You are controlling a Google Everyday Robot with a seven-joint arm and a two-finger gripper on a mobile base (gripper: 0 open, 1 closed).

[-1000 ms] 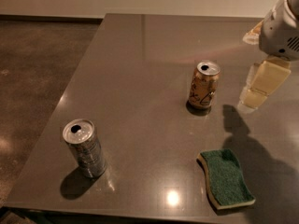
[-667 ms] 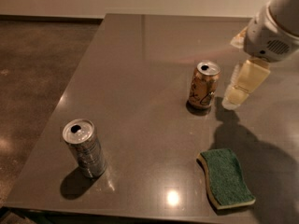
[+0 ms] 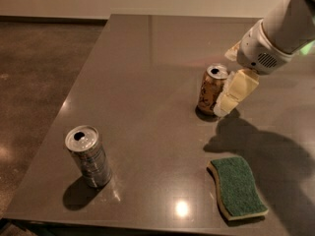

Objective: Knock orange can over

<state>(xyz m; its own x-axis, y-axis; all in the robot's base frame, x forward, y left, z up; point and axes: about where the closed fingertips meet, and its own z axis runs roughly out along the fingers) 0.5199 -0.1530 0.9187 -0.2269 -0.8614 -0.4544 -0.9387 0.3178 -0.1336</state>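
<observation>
One sideways shove, high on the upright orange can (image 3: 212,90) just beside my gripper (image 3: 235,87), should topple it; the gripper is fully open.

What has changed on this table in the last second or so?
The end effector swung in from the right side of the view toward the orange can and now sits right beside it, possibly touching. Nothing was picked up or let go. The orange can stays upright in its place; the silver can and the green sponge on the table have not moved.
</observation>
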